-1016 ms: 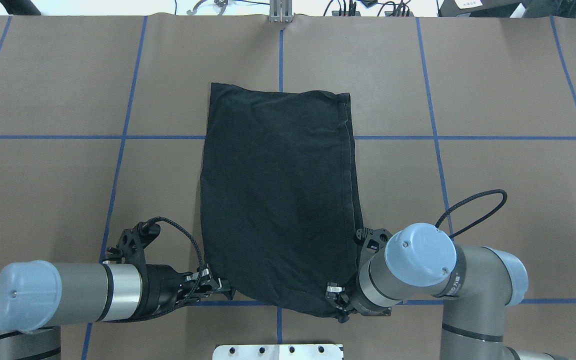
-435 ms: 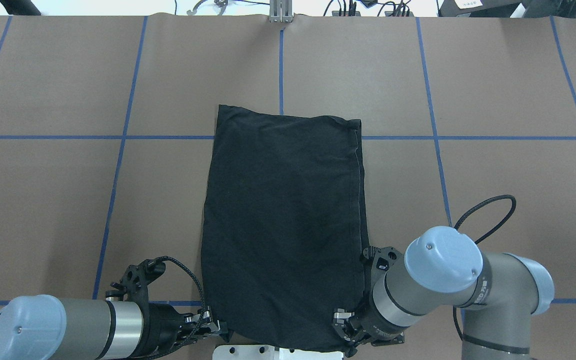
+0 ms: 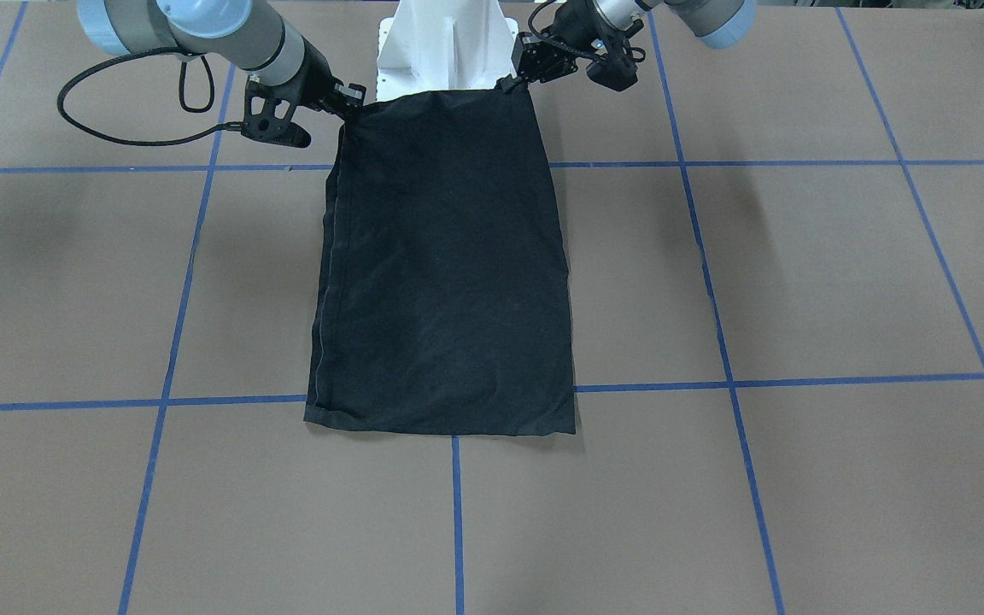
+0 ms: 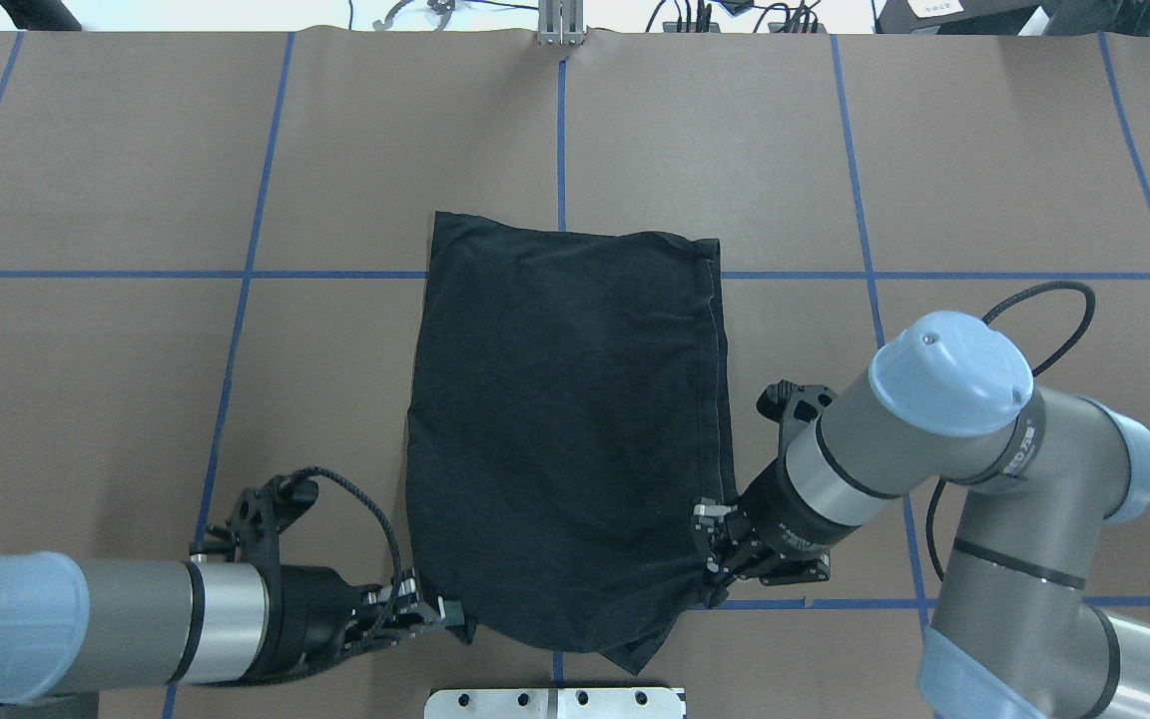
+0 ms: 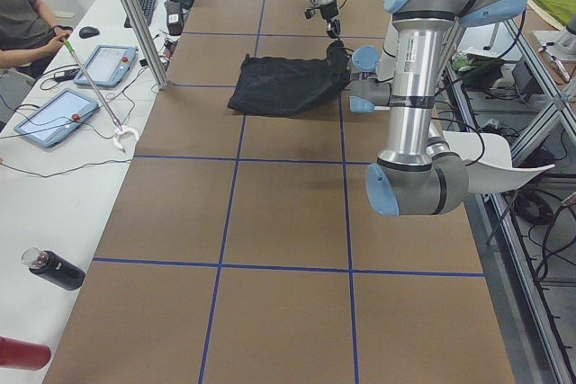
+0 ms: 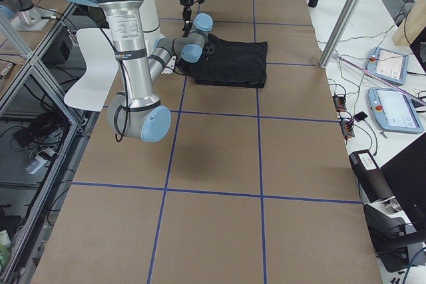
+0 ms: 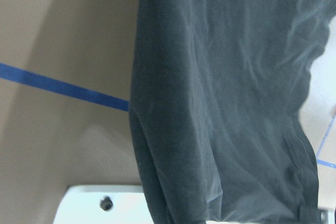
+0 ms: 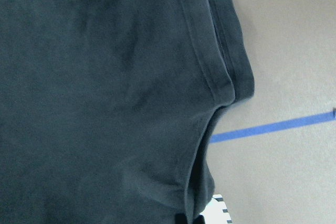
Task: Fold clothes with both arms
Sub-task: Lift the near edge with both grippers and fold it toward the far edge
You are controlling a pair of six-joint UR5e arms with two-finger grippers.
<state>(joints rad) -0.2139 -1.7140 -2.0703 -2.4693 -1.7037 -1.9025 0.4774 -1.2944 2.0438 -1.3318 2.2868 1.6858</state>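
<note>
Black cloth fills the middle of the brown table point(image 4: 984, 180). It is the shirt point(image 4: 565, 429), folded into a long shape, and it lies across a blue tape line point(image 4: 86, 274). Its far end lies flat on the table. Its near end, close to the white base point(image 4: 555, 702), is lifted a little. The left gripper point(image 4: 440, 611) pinches the near left corner of the shirt between its two fingers. The right gripper point(image 4: 710, 547) pinches the near right edge, a bit farther up the table than the left one, and the cloth puckers there. A small flap of cloth pokes out toward the white base between the two grippers. Only plain black cloth shows.
</note>
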